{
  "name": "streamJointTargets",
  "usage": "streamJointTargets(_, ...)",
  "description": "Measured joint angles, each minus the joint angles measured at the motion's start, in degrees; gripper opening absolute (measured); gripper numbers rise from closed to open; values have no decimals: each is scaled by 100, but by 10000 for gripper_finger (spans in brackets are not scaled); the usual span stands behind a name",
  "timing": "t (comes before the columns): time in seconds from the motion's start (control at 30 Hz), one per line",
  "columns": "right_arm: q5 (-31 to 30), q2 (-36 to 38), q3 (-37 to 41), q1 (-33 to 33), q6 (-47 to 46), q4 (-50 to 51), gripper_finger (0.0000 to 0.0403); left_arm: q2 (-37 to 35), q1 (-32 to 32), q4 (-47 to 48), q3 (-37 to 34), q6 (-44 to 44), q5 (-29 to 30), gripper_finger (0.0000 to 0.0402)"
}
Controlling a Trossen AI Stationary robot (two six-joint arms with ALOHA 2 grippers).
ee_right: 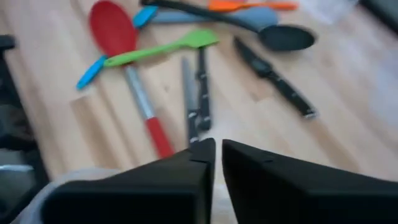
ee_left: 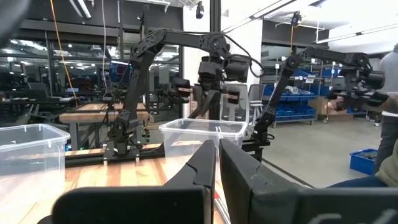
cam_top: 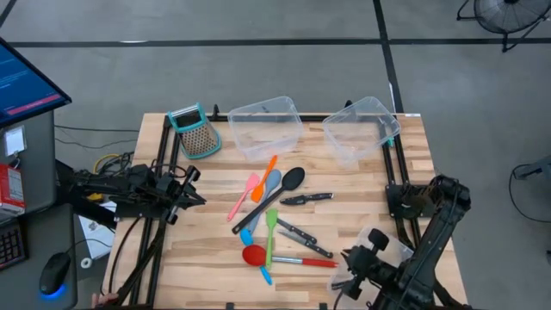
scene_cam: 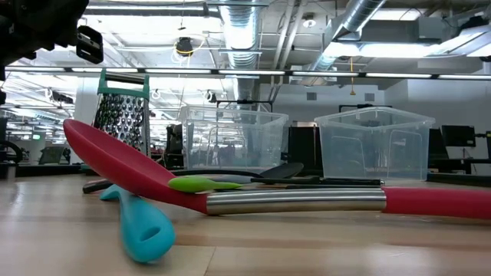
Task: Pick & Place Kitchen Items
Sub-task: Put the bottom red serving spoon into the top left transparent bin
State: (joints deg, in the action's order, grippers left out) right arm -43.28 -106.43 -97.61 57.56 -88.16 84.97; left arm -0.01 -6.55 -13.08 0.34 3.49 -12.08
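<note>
The kitchen items lie loose at the middle of the table. Among them are a red-headed spatula [cam_top: 255, 255] with a steel shaft, a green spatula [cam_top: 270, 228], a blue one [cam_top: 264, 275], and orange [cam_top: 267, 170] and pink [cam_top: 244, 196] ones. There is also a black ladle [cam_top: 289, 182] and three black-handled knives [cam_top: 307, 198]. The red head [scene_cam: 123, 165] rests across the blue utensil [scene_cam: 142, 230]. My right gripper [ee_right: 217, 152] hovers shut and empty above the near right of the pile, by the knives' handle ends [ee_right: 199, 121]. My left gripper [ee_left: 217, 162] waits shut at the table's left edge.
Two clear plastic bins [cam_top: 265, 127] [cam_top: 362, 129] stand at the far edge. A teal-framed grater [cam_top: 194, 131] stands far left of them. Bare wood lies to the left of the pile and along the near edge.
</note>
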Motion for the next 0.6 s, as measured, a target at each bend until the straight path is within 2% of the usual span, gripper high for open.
streamJointTargets(0.1, 13, 0, -150, 11, 644, -725, 4, 0, 0, 0, 0, 0, -1, 8)
streamJointTargets(0.2, 38, -1, -334, 10, 1042, -1086, 8, 0, -2, 0, 2, 0, -2, 8)
streamJointTargets(0.33, 4, -2, -487, -171, 1218, -1028, 2, 0, 0, 0, 0, 0, 0, 8)
streamJointTargets(0.47, -119, -2, -571, -702, 1337, -799, 6, 0, -1, 0, 0, 0, -2, 8)
streamJointTargets(0.6, 775, 0, -626, -1621, 1842, -658, 6, 0, -2, 0, 0, 0, -2, 8)
